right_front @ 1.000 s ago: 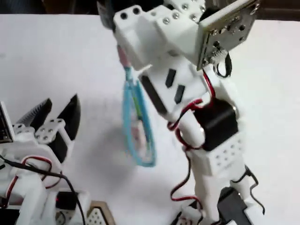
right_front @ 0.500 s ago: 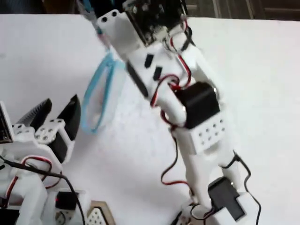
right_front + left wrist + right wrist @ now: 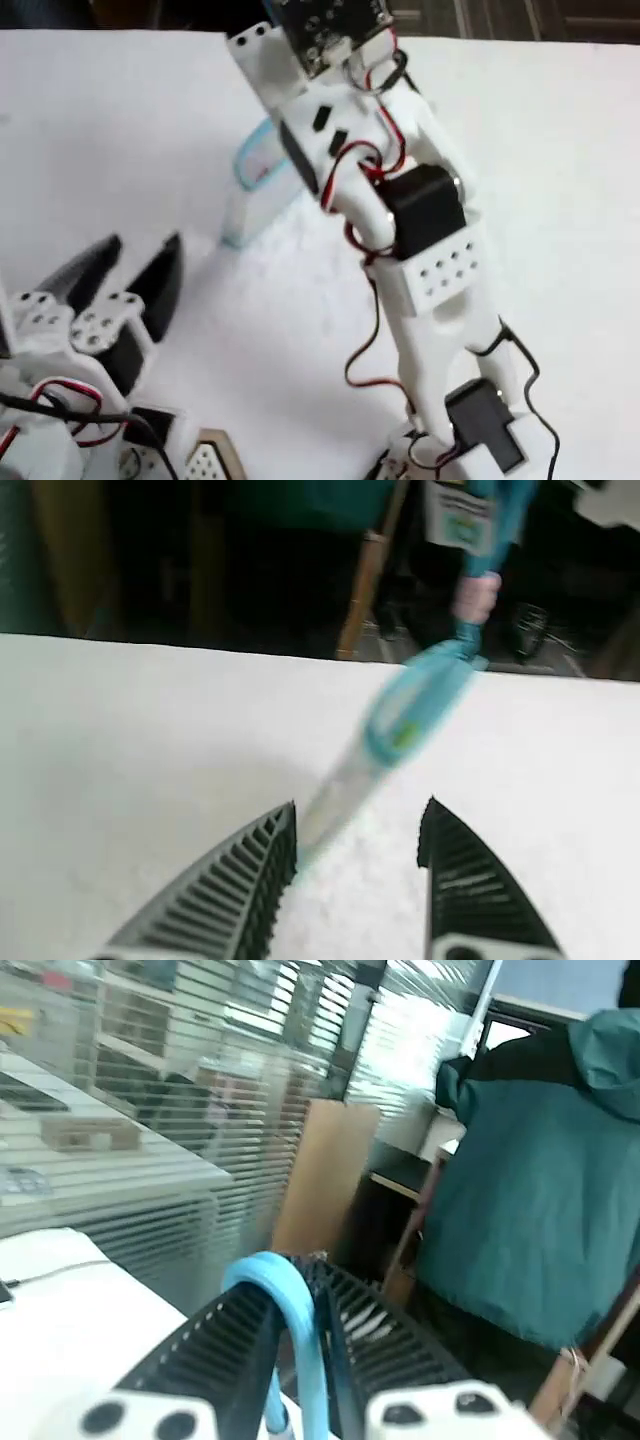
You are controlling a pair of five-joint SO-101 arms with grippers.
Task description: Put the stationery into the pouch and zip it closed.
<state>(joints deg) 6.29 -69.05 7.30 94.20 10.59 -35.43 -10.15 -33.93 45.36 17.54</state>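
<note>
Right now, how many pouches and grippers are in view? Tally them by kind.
Pouch: 1
Grippers: 2, the left gripper open, the right gripper shut on the pouch
Total: 3

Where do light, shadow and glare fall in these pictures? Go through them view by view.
High view: even light on the white table, only faint soft shadow beside the pouch. Left wrist view: bright table, dark room behind, left gripper open and dark against it. Right wrist view: blinds glare bright behind the right gripper, shut on the pouch's blue edge.
</note>
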